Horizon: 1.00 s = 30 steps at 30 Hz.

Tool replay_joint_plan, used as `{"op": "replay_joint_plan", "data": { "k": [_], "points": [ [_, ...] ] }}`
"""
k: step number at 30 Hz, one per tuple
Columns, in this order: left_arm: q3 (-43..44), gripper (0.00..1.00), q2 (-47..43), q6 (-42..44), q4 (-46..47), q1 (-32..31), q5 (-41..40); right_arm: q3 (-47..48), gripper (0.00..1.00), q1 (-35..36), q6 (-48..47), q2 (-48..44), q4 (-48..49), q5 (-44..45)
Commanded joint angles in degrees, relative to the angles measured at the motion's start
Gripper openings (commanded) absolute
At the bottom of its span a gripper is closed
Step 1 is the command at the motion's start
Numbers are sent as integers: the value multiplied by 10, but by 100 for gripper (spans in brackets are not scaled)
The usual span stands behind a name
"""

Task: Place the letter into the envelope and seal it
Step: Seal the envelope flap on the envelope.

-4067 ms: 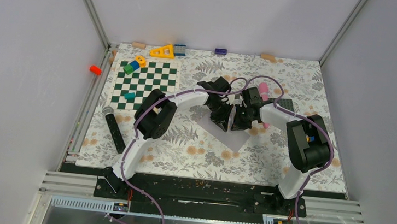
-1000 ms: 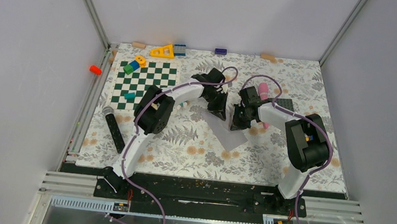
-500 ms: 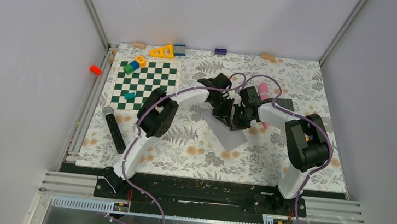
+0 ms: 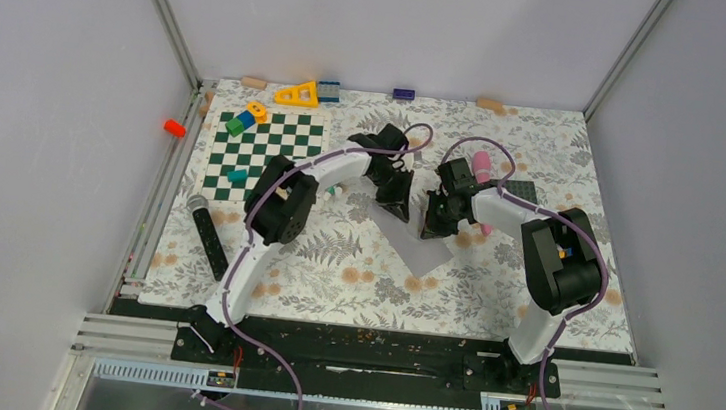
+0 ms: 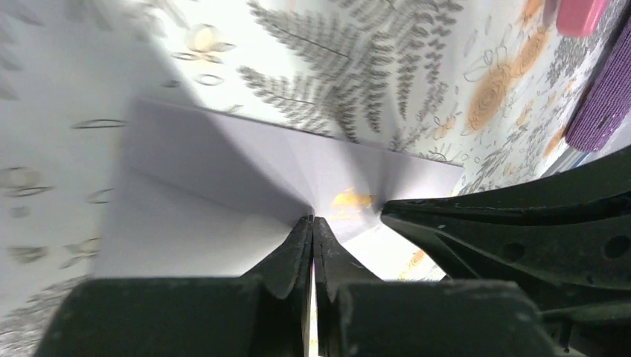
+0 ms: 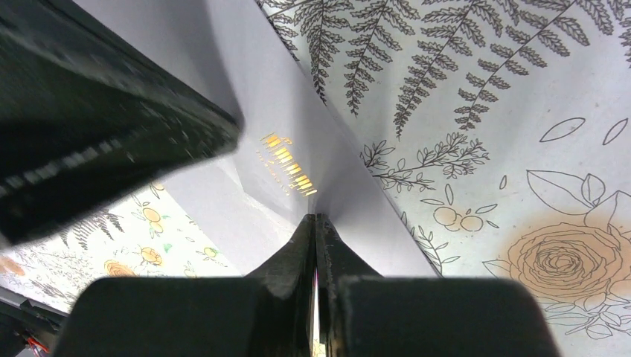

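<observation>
We see the envelope [image 4: 420, 255] lying askew on the floral mat [image 4: 332, 272], a little right of centre. Both arms reach down to its far end, at 12 o'clock.

Half a second ago the left gripper [image 4: 399, 212] was crowded against the right gripper [image 4: 427, 232] over the paper. Now it has drawn back toward 10 o'clock, and a strip of paper shows between them. The right gripper has not shifted.

Both pairs of jaws are closed, finger against finger. In the left wrist view, the tips meet the pale paper beside a gold print [image 5: 350, 199]. In the right wrist view, the tips sit on a raised crease. We cannot tell whether either nips the paper.

The chessboard [image 4: 263, 155] lies at 9 o'clock of the left gripper, and a pink piece [image 4: 482, 163] at 1 o'clock of the right.
</observation>
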Motion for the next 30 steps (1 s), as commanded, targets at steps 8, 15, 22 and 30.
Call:
{"op": "replay_joint_plan", "data": {
  "k": [8,15,22,30],
  "points": [
    [8,0,14,23,-27,15,-37,-6,0,10,-12,23,-33,31],
    [-17,0,-9,24,-12,-19,-13,-7,0,10,-11,20,-33,30],
    [-38,0,-19,34,-16,-40,-11,-7,0,10,-13,18,-33,30],
    [-75,0,-31,62,-24,-46,-38,-7,0,10,-12,18,-33,31]
  ]
}}
